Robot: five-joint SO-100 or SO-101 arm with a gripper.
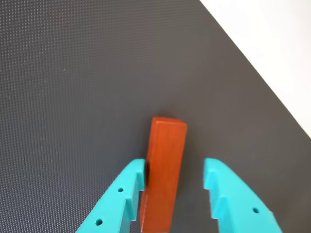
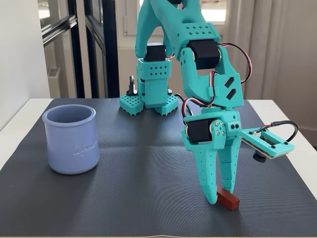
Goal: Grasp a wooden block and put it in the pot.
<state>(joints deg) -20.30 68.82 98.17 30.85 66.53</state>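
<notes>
Dark mat (image 2: 124, 163) underneath. Gripper (image 1: 174, 177) lowered, jaws parted around wooden block (image 1: 163, 170), left finger (image 1: 124, 194) touching it, right one clear. Pot (image 2: 70, 139) well off leftward in fixed view.

A dark grey mat (image 2: 129, 163) with a fine woven texture covers most of the white tabletop (image 2: 15, 126). In the fixed view the mat shows faint creases running across its middle, and its near edge lies close to the bottom of the picture. The tabletop shows as bare strips to the left and right of the mat. In the wrist view the mat (image 1: 87, 97) fills nearly all of the picture, its straight edge running diagonally, with the tabletop (image 1: 277, 43) bare in the upper right corner. Behind the tabletop stand dark window frames (image 2: 94, 44), a white wall at left, and pale curtains (image 2: 287, 49) at right.
</notes>
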